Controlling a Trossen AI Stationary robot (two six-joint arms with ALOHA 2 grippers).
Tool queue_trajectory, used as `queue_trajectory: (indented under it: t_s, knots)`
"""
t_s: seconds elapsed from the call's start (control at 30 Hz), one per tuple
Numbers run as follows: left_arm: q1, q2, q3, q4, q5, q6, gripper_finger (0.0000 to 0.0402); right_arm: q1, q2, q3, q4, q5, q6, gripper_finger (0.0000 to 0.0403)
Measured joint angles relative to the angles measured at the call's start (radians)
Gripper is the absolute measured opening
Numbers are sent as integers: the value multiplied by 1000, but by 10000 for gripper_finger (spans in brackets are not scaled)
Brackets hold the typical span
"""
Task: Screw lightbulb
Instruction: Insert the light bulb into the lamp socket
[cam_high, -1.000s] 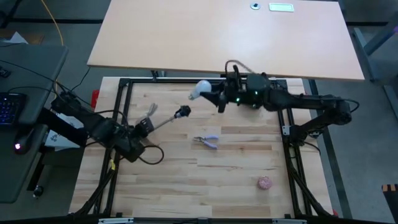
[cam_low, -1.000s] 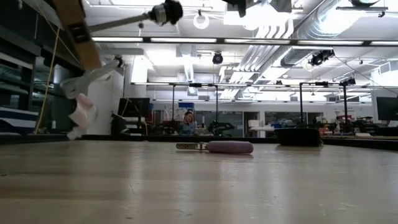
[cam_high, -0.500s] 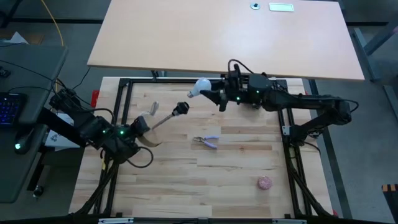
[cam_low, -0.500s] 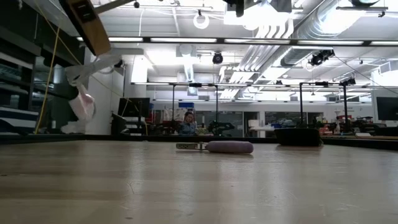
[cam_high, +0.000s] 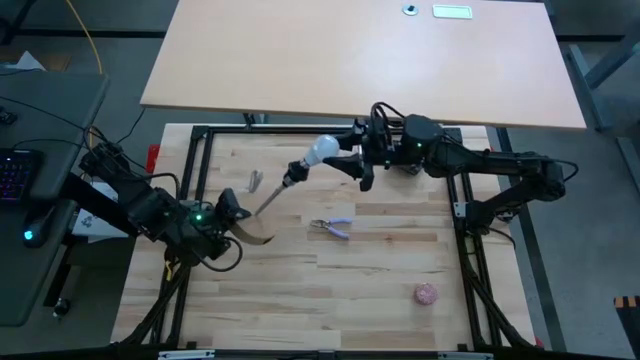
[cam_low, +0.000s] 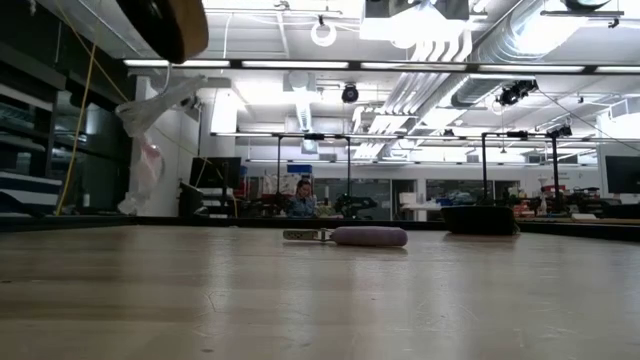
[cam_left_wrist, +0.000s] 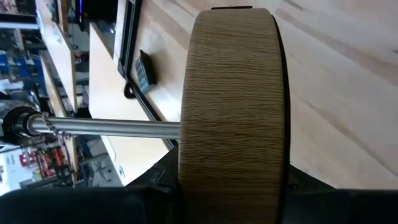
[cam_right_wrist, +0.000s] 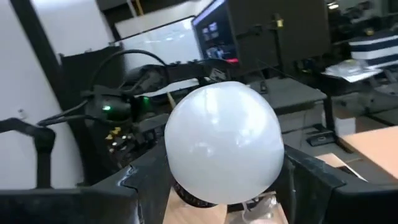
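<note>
1. Left end effector (cam_high: 232, 215), over the bench's (cam_high: 380, 270) left side, is clamped on the wooden disc (cam_left_wrist: 233, 106); its thin metal stem (cam_high: 268, 198) slants up to the black socket (cam_high: 293, 177)
2. The bulb (cam_high: 322, 150) hangs above the back middle of the bench, its grey base at the socket; whether the threads have caught, I cannot tell
3. Right end effector (cam_high: 352, 160) is closed on the bulb's frosted head, fingers (cam_right_wrist: 311, 177) on either side
4. To do this well, I judge: keep the disc still, line the base up with the socket, turn gently without squeezing
5. Disc: grainy, round. Bulb: smooth, pear-shaped, probably fragile
</note>
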Motion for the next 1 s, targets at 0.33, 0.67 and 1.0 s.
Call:
queue_trajectory:
  t_s: [0.33, 0.67, 1.0]
  knots:
    - [-7, 0, 0, -92, -12, 32, 107, -27, -6, 0, -71, -76, 24, 233]
    - [20, 1, -1, -86, -25, 91, 107, -28, -8, 1, -87, -137, -53, 233]
    - [21, 11, -2, 24, -26, 48, 107, -27, -8, 2, -97, -124, -104, 233]
